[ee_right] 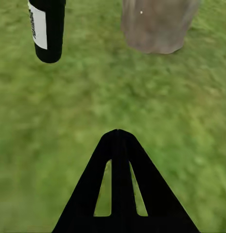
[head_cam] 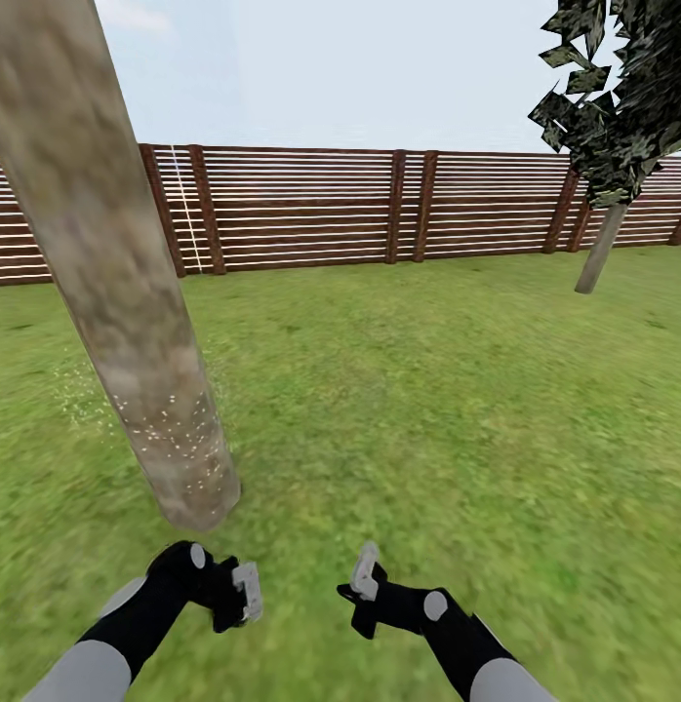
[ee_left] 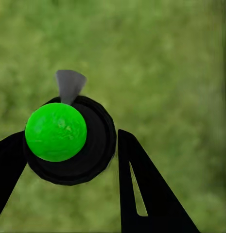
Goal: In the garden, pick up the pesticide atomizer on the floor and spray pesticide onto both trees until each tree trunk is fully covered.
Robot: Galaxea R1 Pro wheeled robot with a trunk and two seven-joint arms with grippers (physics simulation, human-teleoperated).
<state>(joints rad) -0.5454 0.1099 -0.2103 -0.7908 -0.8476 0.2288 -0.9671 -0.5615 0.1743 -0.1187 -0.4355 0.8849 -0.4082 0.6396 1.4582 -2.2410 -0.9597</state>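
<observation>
**Grey-brown trunk speckled low down, atomizer held in left gripper**

Grey-brown mottled tree trunk (head_cam: 116, 292) is seen leaning across the left of the head view, its base set in the grass lawn (head_cam: 428, 409) just ahead of the left arm. White pesticide specks (head_cam: 170, 429) are scattered over the lower trunk, with a faint drift over the grass to its left. The upper trunk is seen bare.

Left gripper (ee_left: 69, 160) is seen partly closed around the pesticide atomizer (ee_left: 69, 141): black round body, bright green cap, grey nozzle pointing away. Both fingers (ee_left: 142, 189) are seen flanking the body; firm contact on the far side cannot be confirmed. In the head view the left gripper (head_cam: 233, 590) is held low, just short of the trunk base.

Right gripper (ee_right: 120, 184) is seen with fingers pressed together, nothing between them. From its wrist camera, the atomizer's black body with a white label (ee_right: 47, 29) is seen hanging over the grass, and the trunk base (ee_right: 159, 24) beside it. In the head view the right gripper (head_cam: 365, 580) is held near the left one, apart from it.

A brown slatted wooden fence (head_cam: 380, 210) is seen across the back of the lawn. A thin-stemmed dark-leaved tree (head_cam: 614, 117) is seen at far right, well apart from the trunk.
</observation>
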